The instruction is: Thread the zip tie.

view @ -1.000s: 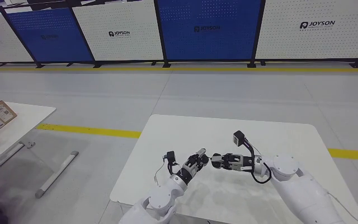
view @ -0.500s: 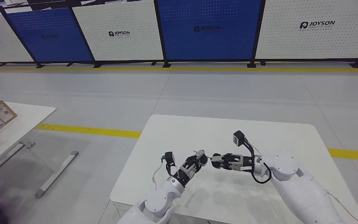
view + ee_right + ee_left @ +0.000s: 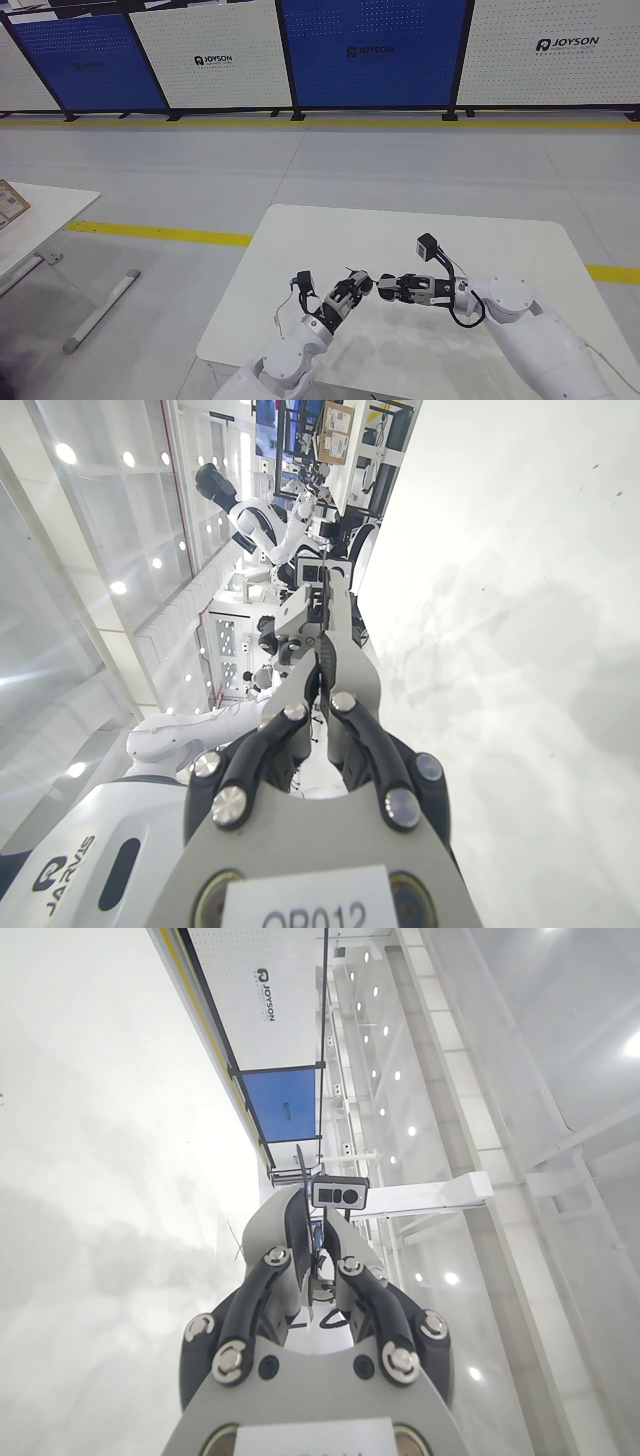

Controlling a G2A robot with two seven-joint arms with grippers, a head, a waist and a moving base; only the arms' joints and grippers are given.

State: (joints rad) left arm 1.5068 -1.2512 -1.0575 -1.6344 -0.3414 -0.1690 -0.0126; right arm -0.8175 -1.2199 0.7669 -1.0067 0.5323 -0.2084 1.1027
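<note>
- Black zip tie (image 3: 326, 635) clamped in right gripper (image 3: 386, 287), held above table (image 3: 330, 230); right wrist view shows the strip clearly, top view barely.
- Left gripper (image 3: 354, 285) is closing around it; has backed off slightly.

Both arms are bent inward from the robot's two sides, forearms angled toward each other, so that the left claw (image 3: 357, 285) and the right claw (image 3: 385, 288) face tip to tip, just apart. The right claw's fingers (image 3: 350, 650) are pinched flat on the zip tie (image 3: 325, 615). The left claw's fingers (image 3: 270, 1223) stand close together with a narrow slit between them, not yet gripping the zip tie.
</note>
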